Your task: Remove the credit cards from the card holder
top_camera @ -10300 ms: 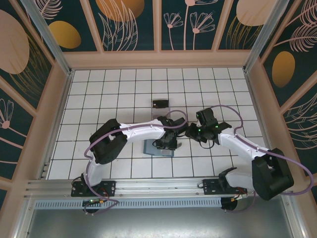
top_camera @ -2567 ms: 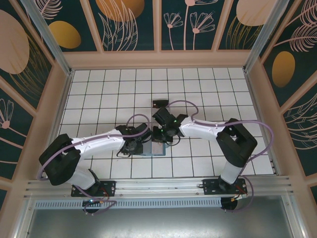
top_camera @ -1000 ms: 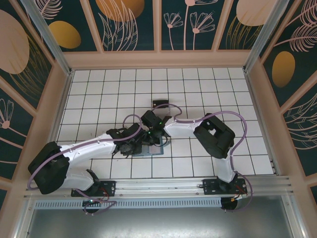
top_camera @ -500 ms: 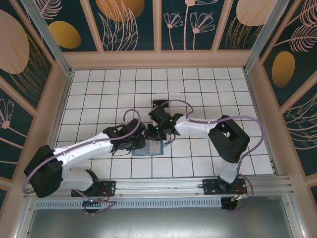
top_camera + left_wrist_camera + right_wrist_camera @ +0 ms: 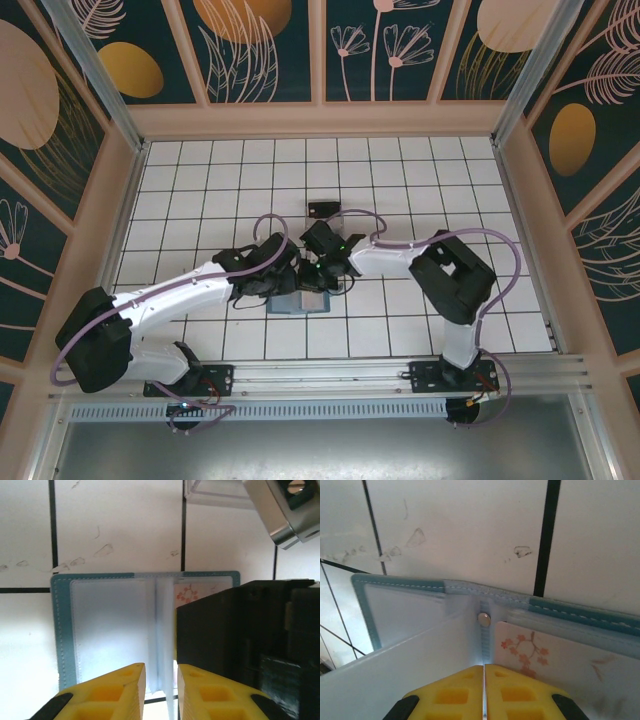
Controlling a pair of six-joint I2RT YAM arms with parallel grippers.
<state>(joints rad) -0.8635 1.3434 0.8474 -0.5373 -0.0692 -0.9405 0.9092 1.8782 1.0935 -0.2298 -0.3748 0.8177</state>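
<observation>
Both arms are stretched inward, with the wrists set close together over the card holder (image 5: 295, 305). The left gripper (image 5: 161, 672) is seen narrowly parted, astride an upright clear leaf (image 5: 162, 630). The right gripper (image 5: 484, 672) is pressed shut at the crease. Whether the leaf is pinched cannot be told. A flower-printed credit card (image 5: 545, 657) is pocketed just ahead-right of it.

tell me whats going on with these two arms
Two robot arms are working over an open blue card holder lying on the tiled table. The right gripper is pinched shut on a clear inner leaf at the centre fold, holding it raised. The left gripper sits astride an upright clear leaf, jaws slightly apart. A card with a flower print is in a pocket beside the fold, not yet out.
</observation>
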